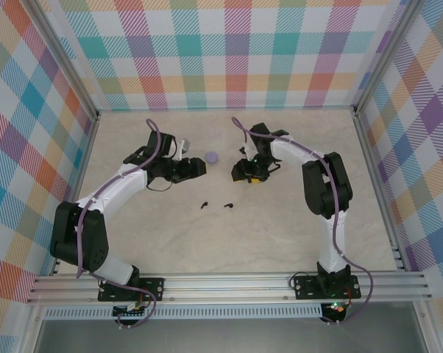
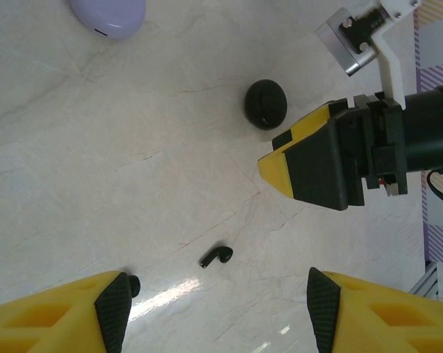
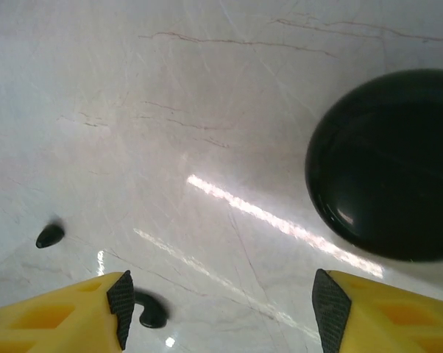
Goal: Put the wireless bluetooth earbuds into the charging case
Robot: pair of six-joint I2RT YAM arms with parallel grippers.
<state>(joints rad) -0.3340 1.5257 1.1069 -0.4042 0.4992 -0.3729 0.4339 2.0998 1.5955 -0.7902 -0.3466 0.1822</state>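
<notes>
progress: nothing inserted | black earbuds [image 1: 204,204] [image 1: 228,205] loose on table, overhead frame centre | black case [image 2: 266,104] shut, lilac case [image 1: 212,157] above | left gripper [image 2: 215,312] wide, empty | right gripper [image 3: 220,309] wide, empty

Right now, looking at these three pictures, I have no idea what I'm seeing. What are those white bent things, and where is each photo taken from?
The white bent things are two robot arms bolted to the near edge of a pale marble-patterned table. The wide picture looks down from above. The other two come from small cameras on each wrist, so yellow, black-padded fingers frame them.

The left pincer and right pincer are both open and hold nothing.

On the table lie a lilac round case, a black round case near the right pincer, and two tiny black earbuds nearer the arm bases. The left wrist picture also catches the right pincer from the side.
</notes>
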